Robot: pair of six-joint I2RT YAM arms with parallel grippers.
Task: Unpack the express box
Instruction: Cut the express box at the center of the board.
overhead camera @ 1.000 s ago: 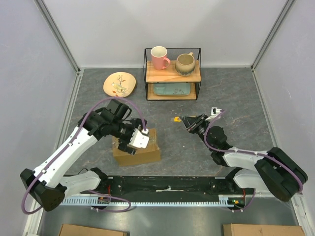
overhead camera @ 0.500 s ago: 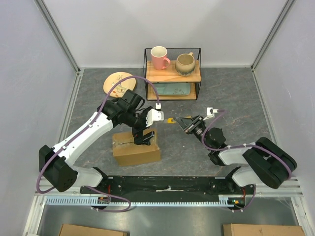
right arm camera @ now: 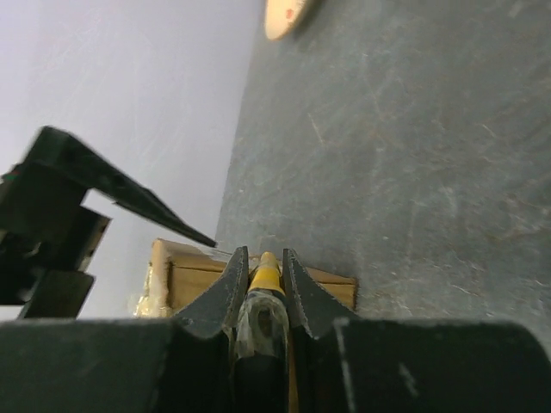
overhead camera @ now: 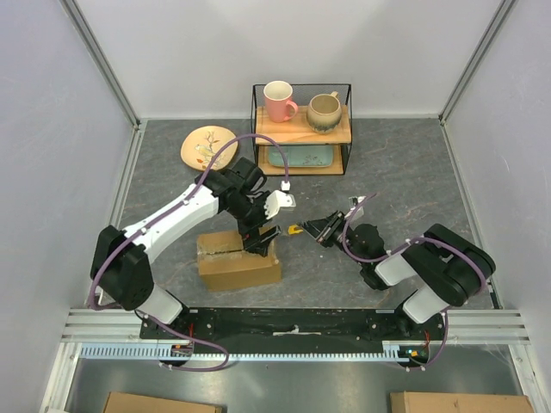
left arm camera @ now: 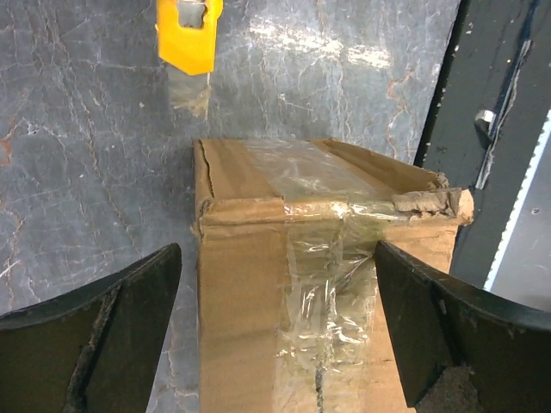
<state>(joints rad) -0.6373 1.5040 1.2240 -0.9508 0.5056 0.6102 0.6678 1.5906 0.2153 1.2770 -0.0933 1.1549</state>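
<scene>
While the express box (overhead camera: pixel 228 268) has kept its place on the grey table (overhead camera: pixel 405 172), close in front of the arms' bases and a little left of centre, both arms have closed in on it over the past second. The left arm (overhead camera: pixel 172 219), which was folded over the box from its left side, still reaches over it from there, and the right arm (overhead camera: pixel 405 262) has drawn in leftward across the table. The left gripper (overhead camera: pixel 261 241) now hangs over the box's right-hand end, and its wrist view shows the fingers (left arm camera: pixel 112 318) spread as wide as they go on either side of that end, not touching the cardboard. The right gripper (overhead camera: pixel 317 229) has slid nearer to the box and is clamped on a yellow utility knife (overhead camera: pixel 295 229), whose tip points at the box's end from just beside it, apart from it as yet. The clear tape (left arm camera: pixel 327 258) along the top seam looks wrinkled but whole, so no cut appears to have begun. I judge that the left arm is set to steady the box while the blade comes to the seam.
</scene>
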